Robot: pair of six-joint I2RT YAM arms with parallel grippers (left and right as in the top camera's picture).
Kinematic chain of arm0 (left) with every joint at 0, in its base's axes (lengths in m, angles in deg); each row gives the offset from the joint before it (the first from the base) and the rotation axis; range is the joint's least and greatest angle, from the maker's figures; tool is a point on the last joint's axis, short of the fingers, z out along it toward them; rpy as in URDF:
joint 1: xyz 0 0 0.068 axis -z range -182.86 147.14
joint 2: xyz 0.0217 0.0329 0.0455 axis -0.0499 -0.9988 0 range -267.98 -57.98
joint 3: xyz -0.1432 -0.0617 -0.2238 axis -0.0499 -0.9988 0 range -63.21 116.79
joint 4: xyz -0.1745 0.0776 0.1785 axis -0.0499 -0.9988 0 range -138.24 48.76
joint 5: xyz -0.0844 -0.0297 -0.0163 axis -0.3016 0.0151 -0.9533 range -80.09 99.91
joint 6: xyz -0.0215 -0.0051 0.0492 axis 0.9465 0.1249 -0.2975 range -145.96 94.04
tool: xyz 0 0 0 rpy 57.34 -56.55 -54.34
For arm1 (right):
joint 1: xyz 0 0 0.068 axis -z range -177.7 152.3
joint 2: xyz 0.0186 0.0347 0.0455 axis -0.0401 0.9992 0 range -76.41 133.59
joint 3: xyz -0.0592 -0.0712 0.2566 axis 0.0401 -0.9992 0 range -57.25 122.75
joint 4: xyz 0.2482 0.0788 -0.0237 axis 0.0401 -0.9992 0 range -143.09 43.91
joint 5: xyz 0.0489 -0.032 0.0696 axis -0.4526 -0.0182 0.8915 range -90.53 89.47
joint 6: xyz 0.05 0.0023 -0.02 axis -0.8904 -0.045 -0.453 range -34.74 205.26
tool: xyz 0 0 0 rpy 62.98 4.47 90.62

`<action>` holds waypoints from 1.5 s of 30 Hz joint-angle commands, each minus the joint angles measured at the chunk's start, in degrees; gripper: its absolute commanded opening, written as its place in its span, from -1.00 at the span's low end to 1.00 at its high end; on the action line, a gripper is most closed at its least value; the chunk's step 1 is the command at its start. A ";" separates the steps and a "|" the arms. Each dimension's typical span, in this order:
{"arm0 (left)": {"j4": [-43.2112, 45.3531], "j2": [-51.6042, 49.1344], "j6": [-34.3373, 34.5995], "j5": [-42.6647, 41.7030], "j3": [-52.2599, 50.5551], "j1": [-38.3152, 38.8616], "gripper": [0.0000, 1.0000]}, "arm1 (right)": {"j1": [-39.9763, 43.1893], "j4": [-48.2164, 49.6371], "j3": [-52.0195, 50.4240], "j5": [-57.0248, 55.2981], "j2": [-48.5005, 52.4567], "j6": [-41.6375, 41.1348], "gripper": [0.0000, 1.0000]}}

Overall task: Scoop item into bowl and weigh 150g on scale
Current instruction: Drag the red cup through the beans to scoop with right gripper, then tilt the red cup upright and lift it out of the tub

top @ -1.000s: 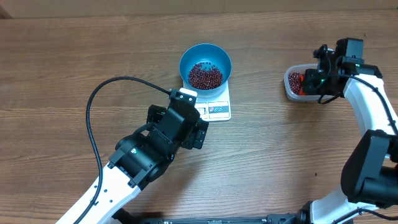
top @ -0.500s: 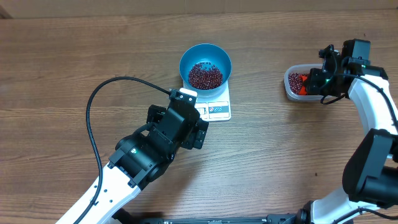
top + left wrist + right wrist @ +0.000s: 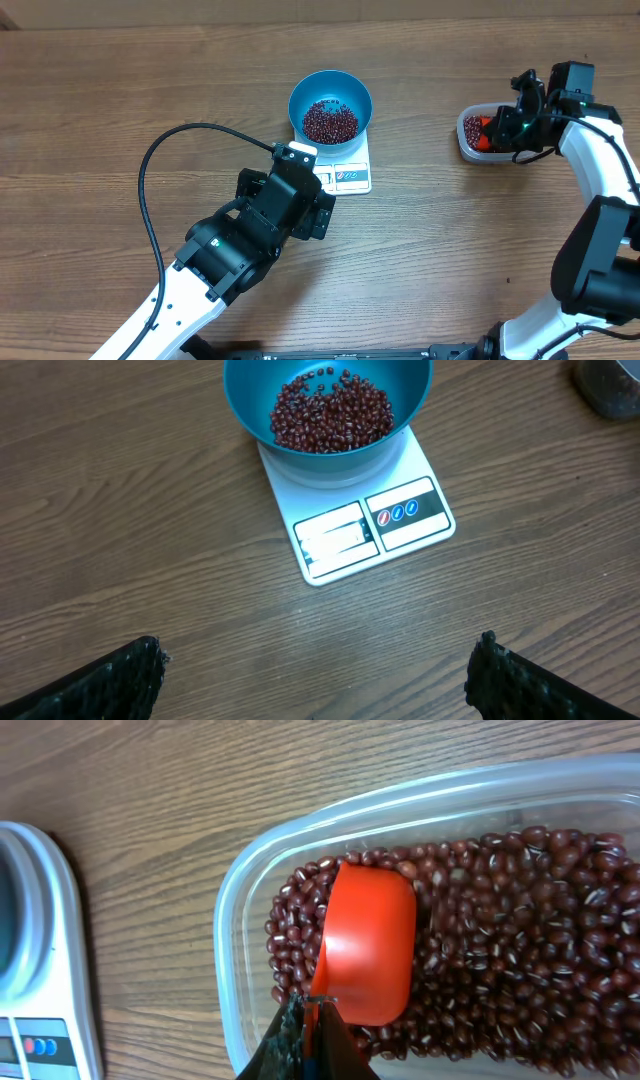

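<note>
Nearest the robot, the left pincer (image 3: 315, 680) hangs with its jaws spread as wide as they go, holding nothing, parked over bare wood just short of the scale (image 3: 345, 540), and it has not budged in the past second. The white scale's display cannot be read from here, so how close the weight is to target is anyone's guess. On the scale sits the blue bowl (image 3: 245, 395) with a fair heap of beans (image 3: 330, 415) already in its bottom, no different from a second ago. Over on the right, there is the action: the right pincer (image 3: 308, 1038) is clamped tight on the handle of the orange scoop (image 3: 365, 945), and its wrist has drifted a touch outward over the clear tub (image 3: 235, 920) in the last second, so the scoop now lies down among the tub's beans (image 3: 520, 940). That looks like another load being dug, meaning the weighing is judged not yet finished. Whether the scoop holds anything cannot be seen. Beyond, the desk (image 3: 150, 80) is plain brown wood grain, a black cable (image 3: 145, 190) looping across its left side; nothing of the room shows past it.
</note>
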 commanded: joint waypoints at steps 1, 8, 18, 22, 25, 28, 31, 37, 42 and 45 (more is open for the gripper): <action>0.00 -0.20 -0.48 0.20 -0.24 -0.57 0.98 | 0.85 -0.09 -0.31 -0.28 4.15 -1.90 -0.93; 0.02 -0.20 -0.48 0.20 -0.24 -0.57 0.99 | 1.92 -0.07 -0.31 0.35 4.31 -1.86 -0.93; 0.02 -0.20 -0.48 0.20 -0.24 -0.57 0.99 | 2.86 -0.02 -0.31 0.35 4.31 -1.84 -0.92; 0.02 -0.20 -0.46 0.20 -0.24 -0.57 0.98 | 3.65 0.11 -0.31 0.35 4.31 -1.86 -0.93; 0.02 -0.20 -0.48 0.20 -0.24 -0.57 0.99 | 4.28 0.11 -0.31 0.35 4.31 -1.86 -0.93; 0.02 -0.20 -0.48 0.20 -0.24 -0.57 0.99 | 4.70 -0.04 -0.31 0.35 4.31 -1.86 -0.93; 0.02 -0.20 -0.48 0.20 -0.24 -0.57 0.99 | 4.81 -0.09 -0.31 0.35 4.31 -1.86 -0.93; 0.02 -0.20 -0.46 0.20 -0.24 -0.57 0.98 | 4.81 -0.07 -0.31 0.35 4.42 -1.88 -0.93; 0.02 -0.20 -0.48 0.20 -0.24 -0.57 0.98 | 4.81 -0.26 -0.33 0.33 5.09 -1.86 -0.93; 0.02 -0.20 -0.48 0.22 -0.24 -0.57 0.99 | 4.81 -0.24 -0.33 0.33 6.08 -1.88 -0.93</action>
